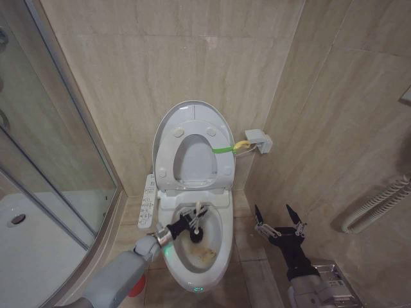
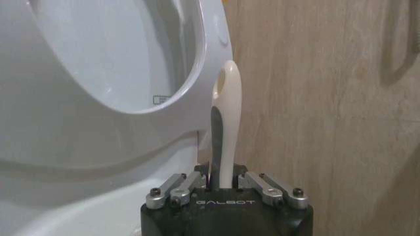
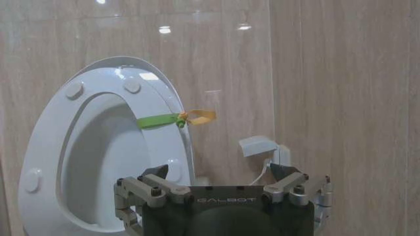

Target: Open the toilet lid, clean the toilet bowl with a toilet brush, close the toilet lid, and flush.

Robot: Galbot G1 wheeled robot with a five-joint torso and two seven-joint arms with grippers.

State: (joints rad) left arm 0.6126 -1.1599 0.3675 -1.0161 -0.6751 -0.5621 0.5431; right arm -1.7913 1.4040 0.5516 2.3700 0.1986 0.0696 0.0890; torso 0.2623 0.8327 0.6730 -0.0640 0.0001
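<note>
The toilet lid (image 1: 192, 110) stands raised against the wall, with the seat ring (image 1: 221, 168) and its green band folded up in front of it. Below lies the toilet bowl (image 1: 215, 253), stained yellowish inside, with a green light at its front. My left gripper (image 1: 186, 224) is over the bowl, shut on the toilet brush (image 1: 196, 235), whose dark head is down inside the bowl. In the left wrist view the white brush handle (image 2: 227, 123) rises from the left gripper (image 2: 220, 189). My right gripper (image 1: 279, 221) hangs open to the right of the bowl, holding nothing; it appears again as right gripper (image 3: 219, 171), facing the lid (image 3: 118, 66).
A glass shower enclosure (image 1: 58, 128) and white shower tray (image 1: 38, 237) fill the left side. A control panel (image 1: 148, 202) sits on the toilet's left flank, with a red holder cup (image 1: 135, 287) on the floor below. A white wall box (image 1: 258, 141) and a hose (image 1: 379, 205) are on the right.
</note>
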